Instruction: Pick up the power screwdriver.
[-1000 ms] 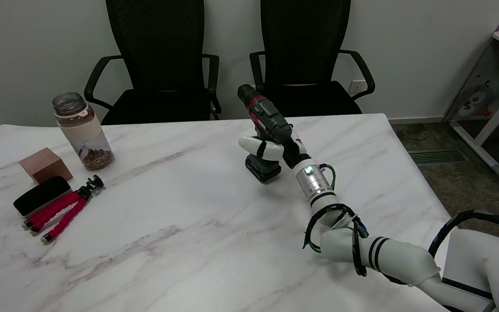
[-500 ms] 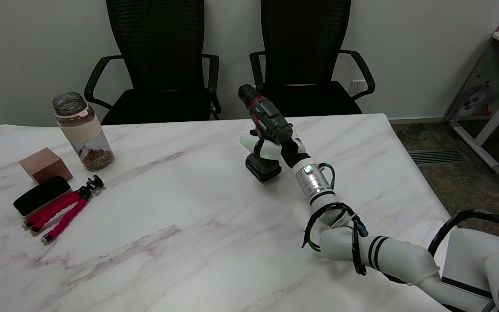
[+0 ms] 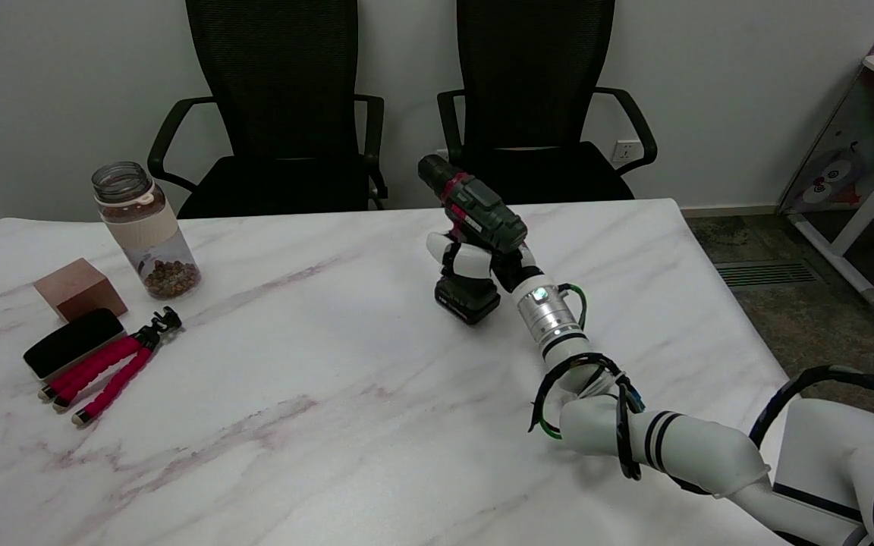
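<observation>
Blocky dark-green power screwdriver (image 3: pixel 475 208), handle wrapped by closed right hand (image 3: pixel 475 260); far left, clear jar (image 3: pixel 145 230) holding brown bits.

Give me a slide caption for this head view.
Right hand grips the power screwdriver by its handle over the marble table.

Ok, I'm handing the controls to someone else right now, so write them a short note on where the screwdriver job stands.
Right hand: wrapped around the handle of the power screwdriver, holding it.
Screwdriver: upright, nose pointing up and away toward the chairs, over the far middle of the table. Its battery base sits very low; whether it has left the tabletop cannot be told from this view.
Done: reach and grasp.
Left: lift it clearly off the table and keep it steady.
Jar, block, phone and small tripod sit far left, out of the way.
</observation>
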